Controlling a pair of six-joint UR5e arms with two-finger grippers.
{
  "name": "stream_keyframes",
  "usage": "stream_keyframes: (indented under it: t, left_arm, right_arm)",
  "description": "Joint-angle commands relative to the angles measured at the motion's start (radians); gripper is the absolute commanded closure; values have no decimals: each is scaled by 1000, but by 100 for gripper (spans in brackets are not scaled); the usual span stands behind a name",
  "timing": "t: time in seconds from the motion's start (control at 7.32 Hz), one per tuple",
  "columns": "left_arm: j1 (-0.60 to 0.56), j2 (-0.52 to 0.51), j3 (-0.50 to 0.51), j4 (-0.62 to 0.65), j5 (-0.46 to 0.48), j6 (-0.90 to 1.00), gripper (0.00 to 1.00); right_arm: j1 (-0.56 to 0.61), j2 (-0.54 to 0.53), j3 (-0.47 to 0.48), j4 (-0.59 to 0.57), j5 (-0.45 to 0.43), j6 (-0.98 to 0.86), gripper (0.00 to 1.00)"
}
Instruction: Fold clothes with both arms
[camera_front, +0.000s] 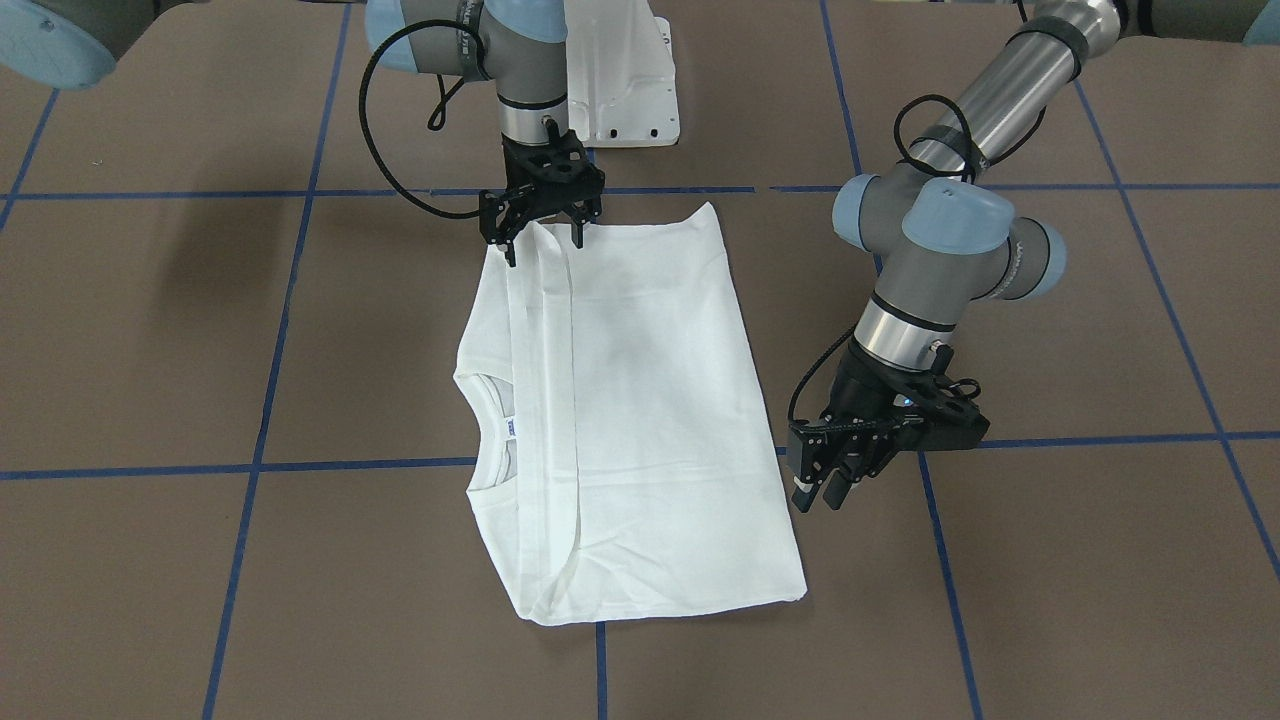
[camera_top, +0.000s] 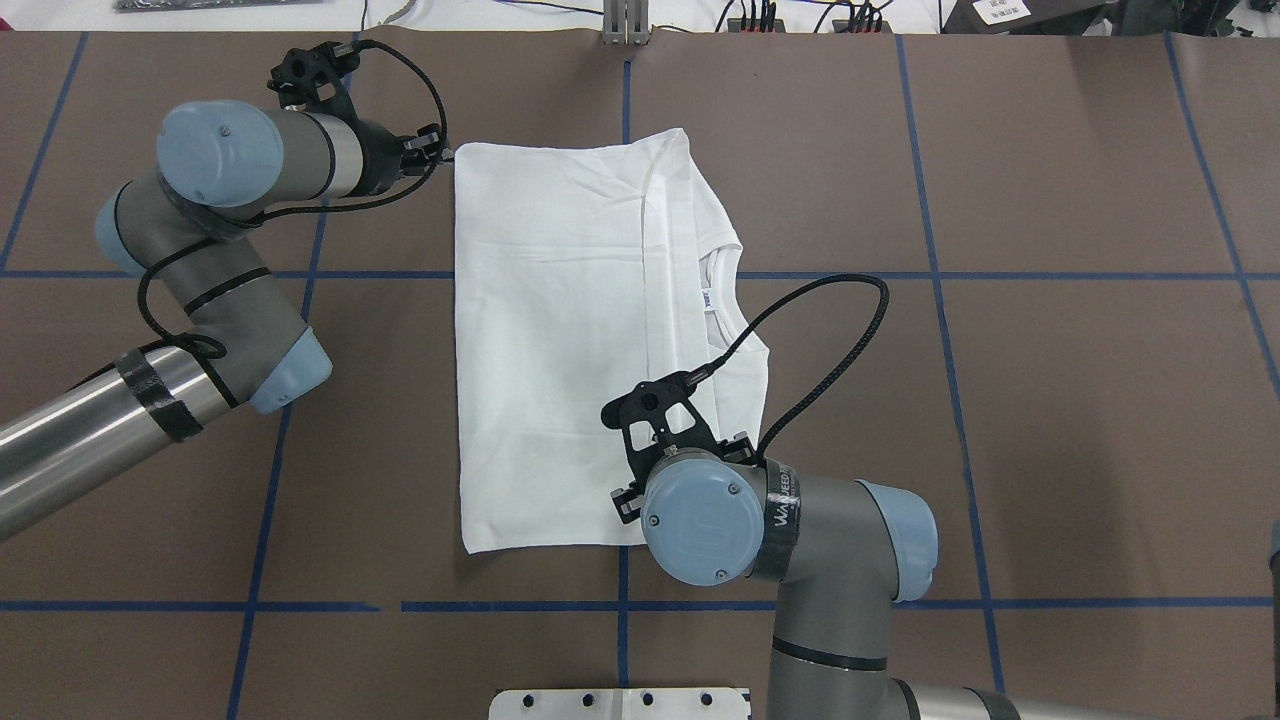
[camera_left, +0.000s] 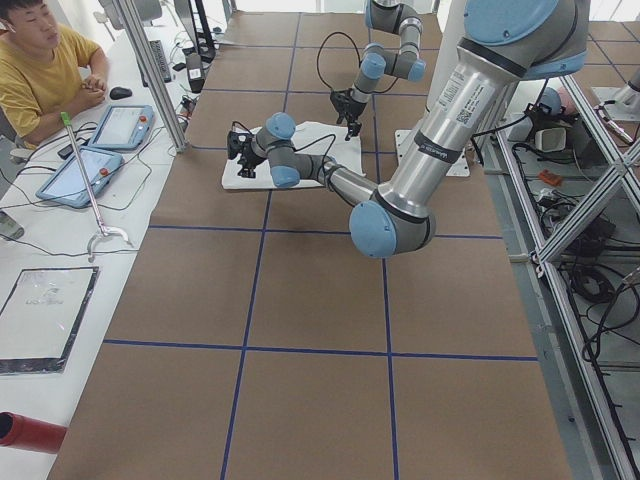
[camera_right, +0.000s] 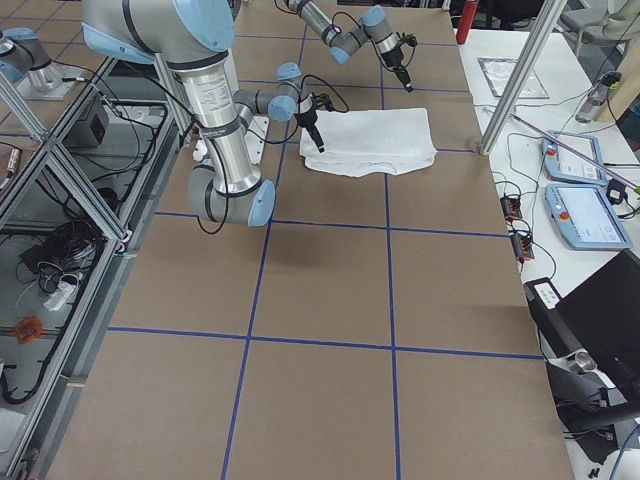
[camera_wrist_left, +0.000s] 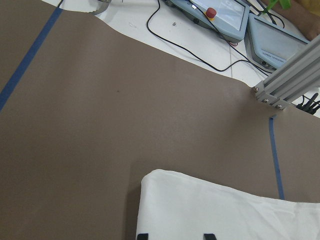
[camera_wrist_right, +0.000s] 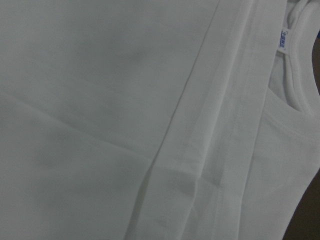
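Note:
The clothes are one white T-shirt (camera_front: 640, 420), lying flat as a folded rectangle on the brown table, with the collar and its small label (camera_front: 511, 427) showing along one long edge. In the overhead view the T-shirt (camera_top: 550, 330) sits mid-table. My left gripper (camera_front: 818, 500) is open at the shirt's far corner; in the left wrist view its two fingertips (camera_wrist_left: 142, 236) stand apart over the white cloth (camera_wrist_left: 225, 210). My right gripper (camera_front: 545, 245) hangs open over the folded strip at the corner nearest the robot. The right wrist view shows mostly cloth (camera_wrist_right: 125, 125).
A white metal pedestal (camera_front: 625, 80) stands at the robot's edge of the table. Blue tape lines (camera_top: 620, 605) grid the brown surface. Beyond the far edge are an aluminium post (camera_wrist_left: 285, 85) and teach pendants (camera_left: 120, 125), and a seated person (camera_left: 40, 70).

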Motion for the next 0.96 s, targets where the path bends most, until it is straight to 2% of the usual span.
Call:
stream_keyframes:
  t: [0.0, 0.27, 0.55, 0.68, 0.82]
  left_arm:
    - [0, 1, -2, 0, 0, -4, 53]
    - [0, 1, -2, 0, 0, -4, 53]
    - [0, 1, -2, 0, 0, -1, 53]
    - [0, 8, -6, 0, 0, 1, 53]
    - [0, 10, -12, 0, 0, 1, 53]
  right_arm:
    - [-20, 33, -10, -114, -9, -14, 0]
    - [-22, 54, -53, -115, -20, -14, 0]
    - [-8, 44, -56, -119, -32, -33, 0]
    - [12, 15, -55, -115, -32, -79, 0]
    - [35, -60, -17, -107, -22, -84, 0]
